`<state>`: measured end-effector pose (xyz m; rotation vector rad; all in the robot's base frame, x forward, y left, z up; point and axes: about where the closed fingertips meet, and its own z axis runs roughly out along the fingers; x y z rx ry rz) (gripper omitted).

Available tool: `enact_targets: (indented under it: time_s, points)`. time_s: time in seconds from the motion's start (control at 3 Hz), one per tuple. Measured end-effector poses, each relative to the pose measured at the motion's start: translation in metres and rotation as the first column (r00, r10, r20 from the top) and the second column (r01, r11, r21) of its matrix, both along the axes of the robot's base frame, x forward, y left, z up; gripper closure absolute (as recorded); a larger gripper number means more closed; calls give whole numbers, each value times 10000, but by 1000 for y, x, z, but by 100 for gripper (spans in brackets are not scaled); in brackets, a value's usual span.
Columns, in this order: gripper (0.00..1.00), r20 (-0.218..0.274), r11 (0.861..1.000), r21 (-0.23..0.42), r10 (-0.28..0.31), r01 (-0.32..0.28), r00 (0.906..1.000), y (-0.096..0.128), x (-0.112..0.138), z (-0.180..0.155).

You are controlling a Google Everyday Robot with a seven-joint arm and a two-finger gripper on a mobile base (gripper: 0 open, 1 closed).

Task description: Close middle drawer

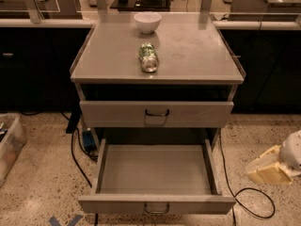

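The grey metal cabinet (197, 55) is seen square-on, and the middle drawer (157, 171) is found pulled far out of it toward the camera, its shallow tray bare and its low front panel lying nearest the viewer, long axis running left to right. Above it, the upper drawer (197, 114) is seen almost flush with the frame. The gripper (270, 167) is spotted low at the right edge, well apart from the drawer and off beyond the tray's right wall; it is shut. So the drawer lies to the gripper's left, and the face to be pushed is judged to be out of line: it looks as if the front would have to be reached first, then pressed back toward the cabinet. A clear plastic bin (9, 145) is noted far left. A black cable (256, 211) is looped on the floor between gripper and drawer corner, a possible snag. On top, a white bowl (147, 21) and a tipped green can (149, 57) are left clear of it all. The small loop handle (156, 209) is centred on the panel.
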<state>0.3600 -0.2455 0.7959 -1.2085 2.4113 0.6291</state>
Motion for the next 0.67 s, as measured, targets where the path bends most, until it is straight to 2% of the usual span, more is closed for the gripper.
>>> enact_targets:
  time_s: [0.33, 0.67]
  points:
    - [100, 179, 9999, 62, -91, 90, 9998, 15, -15, -41]
    - [100, 513, 9997, -227, 146, -135, 9986, 34, -28, -93]
